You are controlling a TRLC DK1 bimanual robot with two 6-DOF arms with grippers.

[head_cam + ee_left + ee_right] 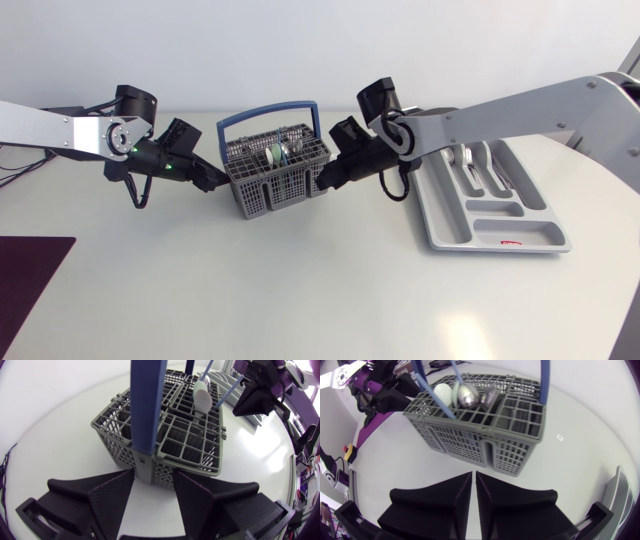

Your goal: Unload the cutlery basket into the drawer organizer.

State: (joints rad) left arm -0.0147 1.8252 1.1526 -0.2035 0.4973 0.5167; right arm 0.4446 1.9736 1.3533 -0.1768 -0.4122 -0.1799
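Basket (270, 190) mid-table, spoons (276, 152) inside. Left gripper (215, 183) at basket's left end, fingers apart, flanking handle (268, 110) foot. Right gripper (325, 180) just beside basket's right end, fingers together. Organizer (450, 228) near, right of basket.

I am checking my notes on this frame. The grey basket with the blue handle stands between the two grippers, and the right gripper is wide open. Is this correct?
Not the last part. The right gripper is shut, its fingers pressed together with nothing between them, as the right wrist view shows. The grey basket with the blue handle does stand between it and the left gripper.
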